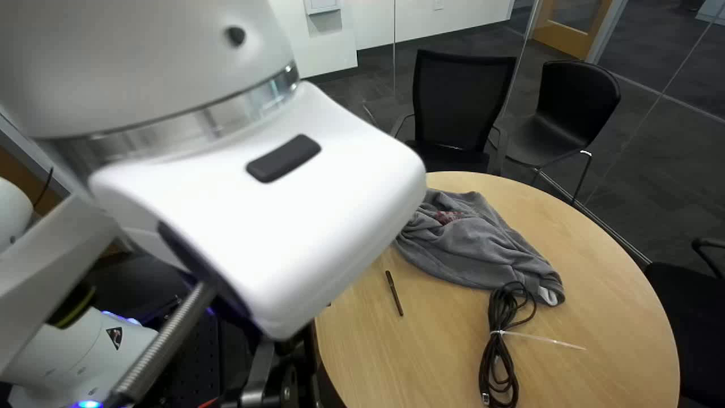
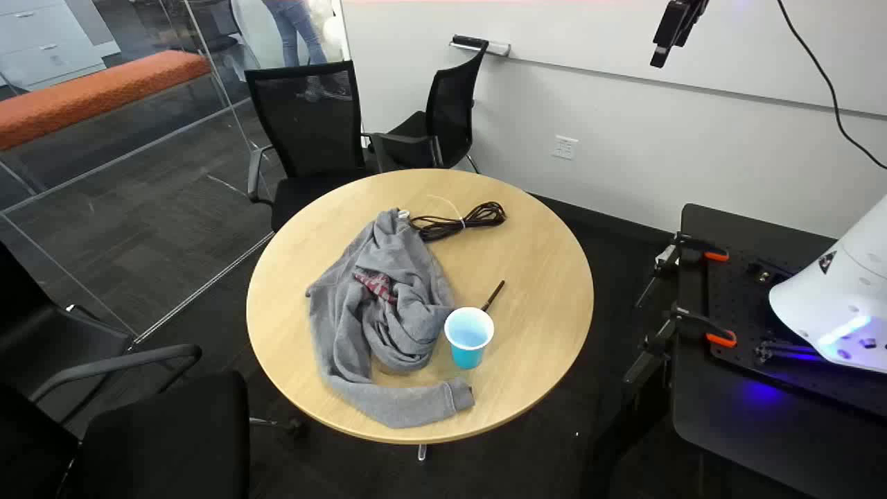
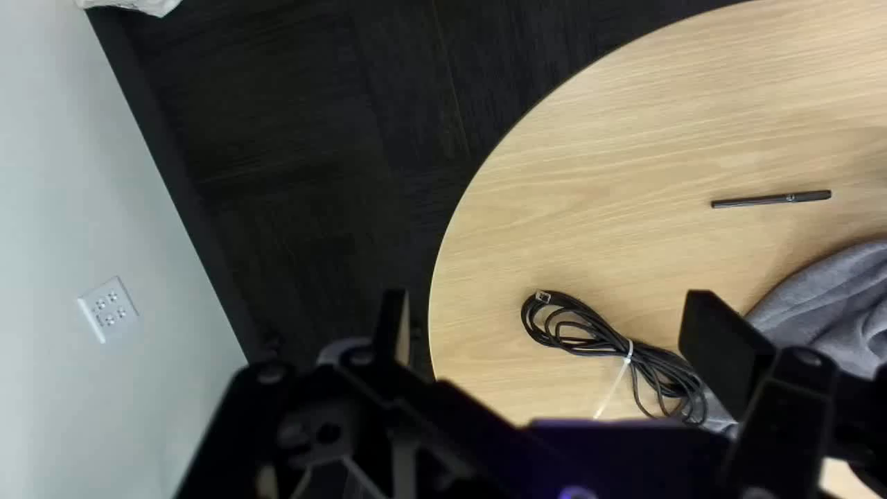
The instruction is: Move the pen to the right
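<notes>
The pen is a thin dark stick lying flat on the round wooden table. It shows in both exterior views (image 1: 394, 293) (image 2: 493, 296) and at the right of the wrist view (image 3: 771, 199). My gripper (image 3: 547, 298) is open and empty in the wrist view, its two fingers wide apart. It is high above the table, and the pen lies outside the span of the fingers. In an exterior view the gripper (image 2: 664, 52) hangs at the top right, well apart from the pen. In the other exterior view the white arm hides part of the table.
A grey cloth (image 2: 416, 277) lies on the table (image 2: 547, 277) beside the pen. A blue cup (image 2: 468, 339) stands close to one pen end. A coiled black cable bundle (image 3: 610, 339) lies near the cloth. Chairs (image 2: 305, 118) stand around the table.
</notes>
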Action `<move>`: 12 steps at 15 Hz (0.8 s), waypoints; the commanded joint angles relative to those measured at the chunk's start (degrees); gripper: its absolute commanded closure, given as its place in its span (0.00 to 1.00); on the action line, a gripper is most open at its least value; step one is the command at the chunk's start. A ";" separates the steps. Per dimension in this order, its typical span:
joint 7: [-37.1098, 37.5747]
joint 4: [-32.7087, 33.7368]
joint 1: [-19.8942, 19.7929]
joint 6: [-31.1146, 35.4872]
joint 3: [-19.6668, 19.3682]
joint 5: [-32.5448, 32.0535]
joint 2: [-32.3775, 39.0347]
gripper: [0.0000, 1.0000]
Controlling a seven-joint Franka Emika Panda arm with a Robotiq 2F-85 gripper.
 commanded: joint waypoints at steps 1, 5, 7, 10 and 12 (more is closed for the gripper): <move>-0.02 0.10 0.00 -0.13 0.01 0.03 0.01 0.00; -0.02 0.10 0.00 -0.13 0.01 0.03 0.01 0.00; -0.02 0.10 0.00 -0.13 0.01 0.03 0.01 0.00; 3.46 -1.45 0.00 0.31 1.63 -0.02 -1.65 0.00; 6.39 -2.72 0.26 0.60 3.26 0.00 -2.76 0.00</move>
